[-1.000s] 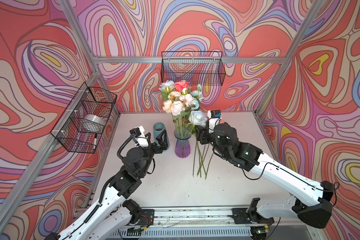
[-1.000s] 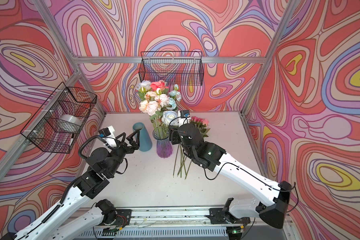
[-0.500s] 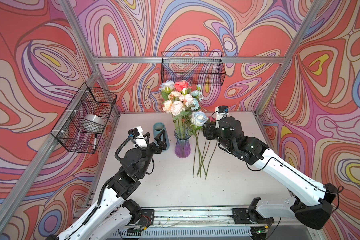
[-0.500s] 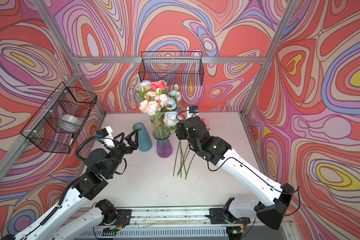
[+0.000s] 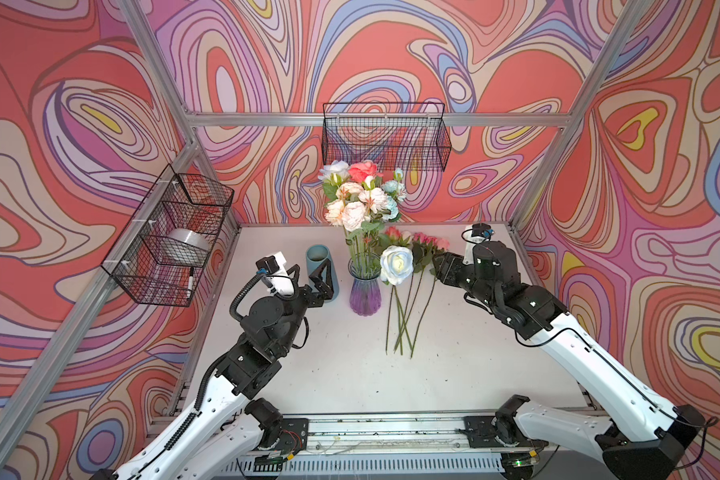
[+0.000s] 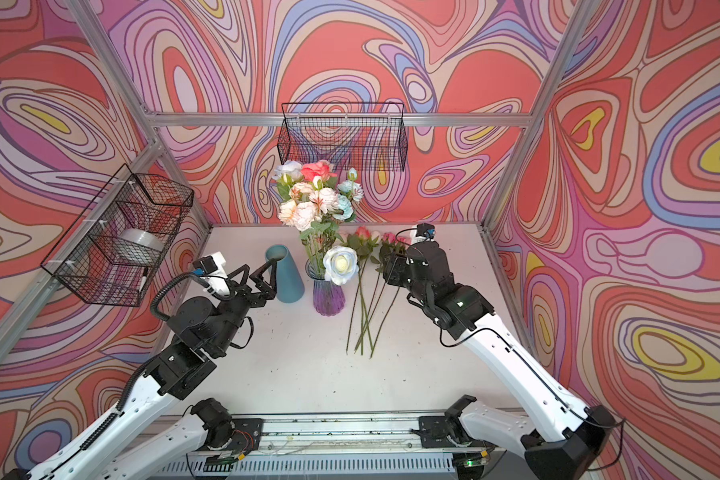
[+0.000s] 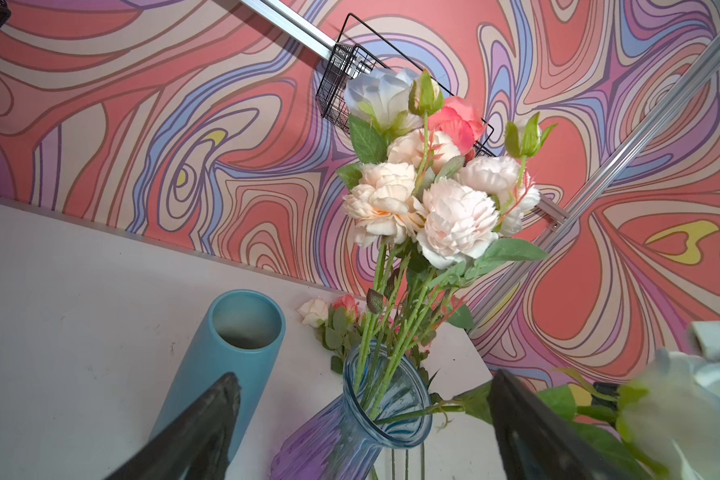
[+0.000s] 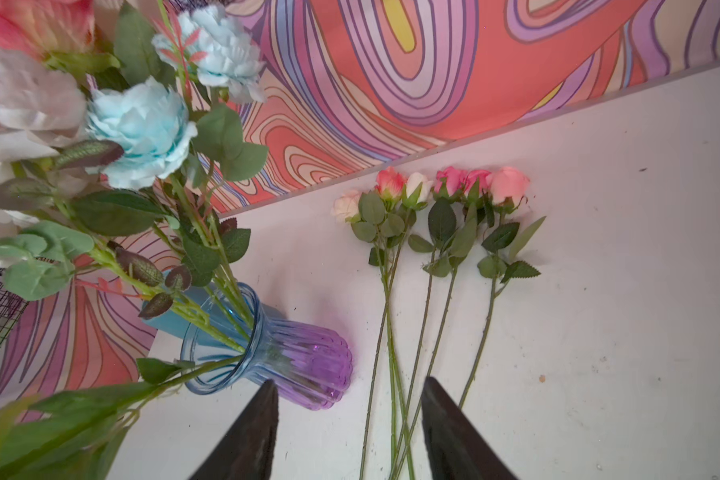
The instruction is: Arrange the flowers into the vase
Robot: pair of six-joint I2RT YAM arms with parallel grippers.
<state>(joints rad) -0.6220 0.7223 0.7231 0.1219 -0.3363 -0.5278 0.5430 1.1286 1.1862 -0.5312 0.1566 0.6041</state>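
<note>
Purple glass vase [image 5: 365,293] full of flowers [image 5: 354,216], loose roses [image 8: 441,220] beside

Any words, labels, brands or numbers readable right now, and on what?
None can be read. The ribbed purple-and-blue glass vase, the teal ceramic vase and the silver tape roll show no print; any marking on the small front circuit board is too small to read.
</note>
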